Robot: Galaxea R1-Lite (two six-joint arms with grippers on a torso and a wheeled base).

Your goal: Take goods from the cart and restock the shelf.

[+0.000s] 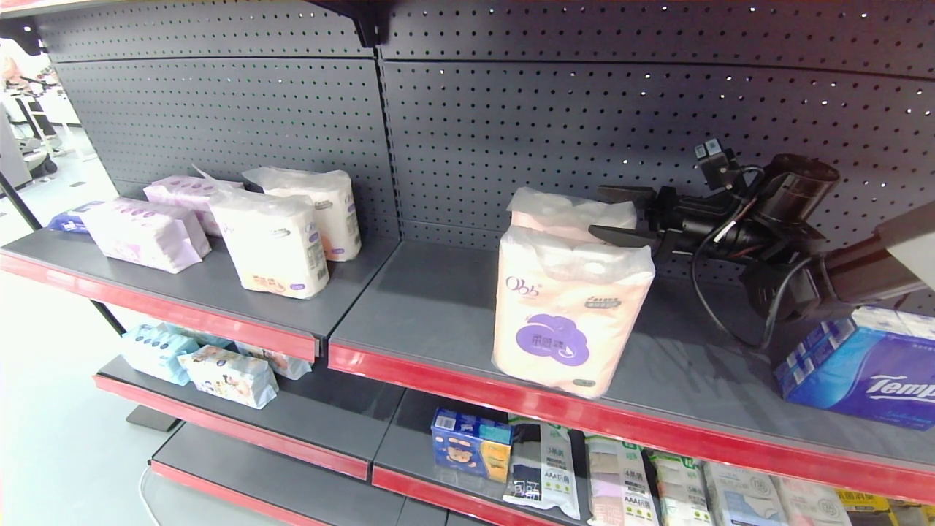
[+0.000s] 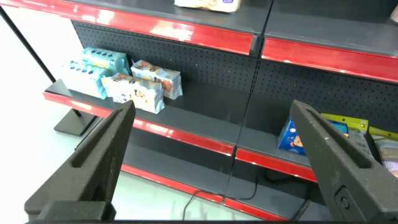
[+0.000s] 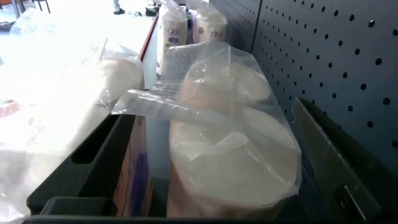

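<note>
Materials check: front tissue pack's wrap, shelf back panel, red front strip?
Tissue pack wrap: thin plastic film, glossy; it wrinkles and glints.
Back panel: probably painted sheet metal, matte dark grey; regular punched holes.
Red front strip: glossy, plastic or painted metal; can't tell which.

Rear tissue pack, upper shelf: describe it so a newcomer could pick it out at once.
On the grey upper shelf, right-hand bay, two peach plastic-wrapped tissue packs stand one behind the other. It is the rear pack, nearest the pegboard, at the black right gripper; the front pack shows a purple cloud.
</note>
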